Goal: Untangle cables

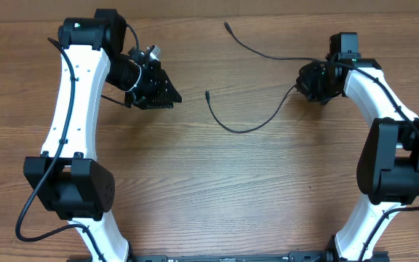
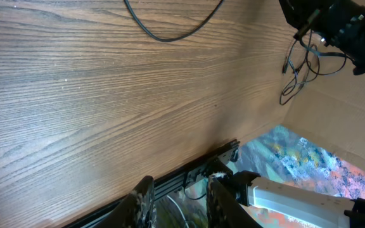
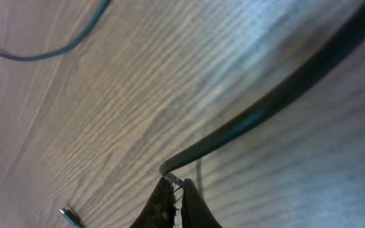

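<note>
**Right gripper pinched on a cord, left gripper idle**

My right gripper [image 3: 175, 190] is fully closed, its fingertips nipping one strand of the cables [image 1: 240, 131] just above the desk [image 1: 209, 189]. My left gripper [image 2: 179, 204] stands partly open with nothing between its fingers, well apart from the cords on the far side of the desk.

The main risk, as I judge it, is dragging. Nothing pins the loose ends, so a pull from my right side would likely slide the whole lot along rather than part it. Both strands run in under my right gripper, and from overhead I cannot tell whether they cross or knot there. If they do, a hard tug could tighten that spot. The hold is only at the fingertips on a thin, slick cord, so it may also slip out.

The cables are thin, black and limp, lying flat in open curves at the middle and right of the desk. One sweeps from a small plug [image 1: 226, 25] at the far edge toward my right gripper. The other sags in a shallow U from a second plug [image 1: 207, 93].
</note>
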`<action>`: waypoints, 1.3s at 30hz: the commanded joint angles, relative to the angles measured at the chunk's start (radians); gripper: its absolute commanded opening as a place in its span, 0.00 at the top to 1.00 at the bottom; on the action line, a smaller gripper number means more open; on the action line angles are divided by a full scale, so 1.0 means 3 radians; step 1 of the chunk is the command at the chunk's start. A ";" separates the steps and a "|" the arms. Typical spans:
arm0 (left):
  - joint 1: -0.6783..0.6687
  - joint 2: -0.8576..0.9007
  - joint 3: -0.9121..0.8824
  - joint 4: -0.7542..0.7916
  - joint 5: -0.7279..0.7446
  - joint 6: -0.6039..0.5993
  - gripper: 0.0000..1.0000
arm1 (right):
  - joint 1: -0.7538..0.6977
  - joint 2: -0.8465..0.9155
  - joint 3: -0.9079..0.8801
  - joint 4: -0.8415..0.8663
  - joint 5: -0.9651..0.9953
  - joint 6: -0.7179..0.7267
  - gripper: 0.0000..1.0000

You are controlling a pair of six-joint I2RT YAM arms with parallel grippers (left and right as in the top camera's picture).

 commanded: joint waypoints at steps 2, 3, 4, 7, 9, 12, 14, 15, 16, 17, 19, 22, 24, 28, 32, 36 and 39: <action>0.0006 -0.0017 -0.0011 -0.0004 0.0060 0.0053 0.72 | -0.0003 -0.0085 0.0010 0.0322 -0.0565 -0.0484 0.96; 0.0006 -0.0017 -0.0011 -0.0006 0.0060 0.0053 0.72 | -0.0003 -0.0089 0.0041 0.0416 -0.0805 -0.0607 0.96; 0.0006 -0.0017 -0.0011 -0.0008 0.0058 0.0053 0.72 | -0.0011 -0.0100 0.0097 0.0495 -0.1030 -0.0684 0.96; 0.0006 -0.0017 -0.0011 -0.0017 0.0055 0.0056 0.72 | -0.0022 -0.0169 0.0315 0.0622 -0.1442 -0.0861 0.96; 0.0006 -0.0017 -0.0011 -0.0023 0.0050 0.0057 0.73 | -0.0022 -0.0245 0.0518 0.0587 -0.1485 -0.0971 0.96; 0.0006 -0.0017 -0.0011 -0.0017 0.0051 0.0064 0.72 | -0.0031 -0.0401 0.0865 0.0432 -0.1420 -0.1024 0.95; 0.0006 -0.0017 -0.0011 -0.0008 0.0052 0.0062 0.72 | -0.0031 -0.0449 0.1043 0.0217 -0.1226 -0.0872 0.44; 0.0006 -0.0017 -0.0011 -0.0008 0.0057 0.0062 0.73 | -0.0031 -0.0454 0.1102 0.0080 -0.1110 -0.0722 0.21; 0.0006 -0.0017 -0.0011 -0.0008 0.0061 0.0062 0.73 | -0.0031 -0.0454 0.1138 -0.0064 -0.0988 -0.0577 0.16; 0.0006 -0.0017 -0.0011 -0.0009 0.0061 0.0062 0.73 | -0.0031 -0.0454 0.1144 -0.0201 -0.0862 -0.0416 0.10; 0.0006 -0.0017 -0.0011 -0.0015 0.0061 0.0061 0.73 | -0.0031 -0.0454 0.1143 -0.0608 -0.0465 0.0084 0.04; 0.0006 -0.0017 -0.0011 -0.0023 0.0061 0.0064 0.73 | 0.0018 -0.0453 0.1142 -0.1260 0.0338 0.0795 0.00; 0.0006 -0.0017 -0.0011 -0.0022 0.0061 0.0064 0.73 | 0.0045 -0.0453 0.1102 -0.1423 0.0626 0.1034 0.00; 0.0006 -0.0017 -0.0011 -0.0008 0.0061 0.0064 0.73 | 0.0055 -0.0436 0.0870 -0.1245 0.0673 0.1090 0.00; 0.0006 -0.0017 -0.0011 -0.0008 0.0058 0.0065 0.73 | 0.0055 -0.0319 0.0557 -0.0888 0.0563 0.1088 0.00; 0.0006 -0.0017 -0.0011 -0.0005 0.0058 0.0065 0.73 | 0.0057 -0.0141 0.0290 -0.0534 0.0420 0.1091 0.00; 0.0006 -0.0017 -0.0011 0.0010 0.0058 0.0064 0.72 | 0.0057 0.0018 0.0186 -0.0286 0.0356 0.1101 0.02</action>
